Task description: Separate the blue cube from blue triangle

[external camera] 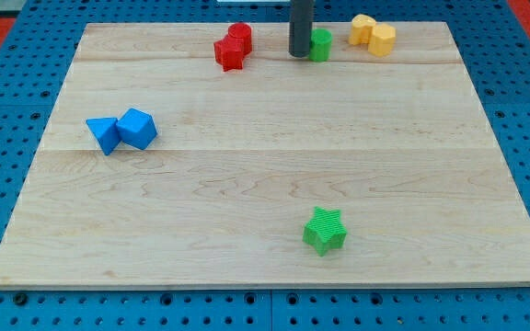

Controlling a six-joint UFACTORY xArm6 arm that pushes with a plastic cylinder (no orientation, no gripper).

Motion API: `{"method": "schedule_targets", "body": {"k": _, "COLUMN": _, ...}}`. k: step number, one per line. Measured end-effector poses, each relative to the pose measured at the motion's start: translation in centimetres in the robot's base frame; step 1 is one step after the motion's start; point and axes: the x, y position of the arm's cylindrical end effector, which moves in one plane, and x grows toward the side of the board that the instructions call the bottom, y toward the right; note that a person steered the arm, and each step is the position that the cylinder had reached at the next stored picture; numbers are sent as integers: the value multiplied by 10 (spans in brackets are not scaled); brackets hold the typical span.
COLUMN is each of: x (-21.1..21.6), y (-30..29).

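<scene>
The blue cube (138,128) and blue triangle (105,134) lie side by side at the board's left — seemingly touching, cube on the view's right, turned corner-on.

Just one view here, so nothing is shared with a second camera. The scene is looked down on at a slant from the near long edge of the wooden surface (274,184), facing toward the far edge at the frame's top. It's set far enough back that nearly the whole surface is taken in, with blue pegboard (7,138) seen around it. The far edge appears narrower than the near one. The rod is cut off by the top of the frame.
</scene>
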Motion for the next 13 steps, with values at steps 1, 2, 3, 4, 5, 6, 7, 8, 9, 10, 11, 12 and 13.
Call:
{"method": "schedule_targets", "body": {"k": 1, "x": 3, "y": 19}}
{"method": "schedule_targets", "body": {"k": 2, "x": 35, "y": 3}}
{"method": "schedule_targets", "body": {"k": 3, "x": 94, "y": -21}}
{"method": "schedule_targets", "body": {"k": 4, "x": 120, "y": -80}}
{"method": "schedule_targets", "body": {"k": 5, "x": 151, "y": -144}}
{"method": "schedule_targets", "body": {"k": 6, "x": 190, "y": -200}}
{"method": "schedule_targets", "body": {"k": 7, "x": 224, "y": -258}}
{"method": "schedule_targets", "body": {"k": 8, "x": 212, "y": -330}}
{"method": "schedule_targets", "body": {"k": 9, "x": 179, "y": -314}}
{"method": "schedule_targets", "body": {"k": 10, "x": 179, "y": -265}}
{"method": "schedule_targets", "body": {"k": 11, "x": 173, "y": -237}}
{"method": "schedule_targets", "body": {"k": 12, "x": 167, "y": -208}}
{"method": "schedule_targets", "body": {"k": 13, "x": 162, "y": -181}}
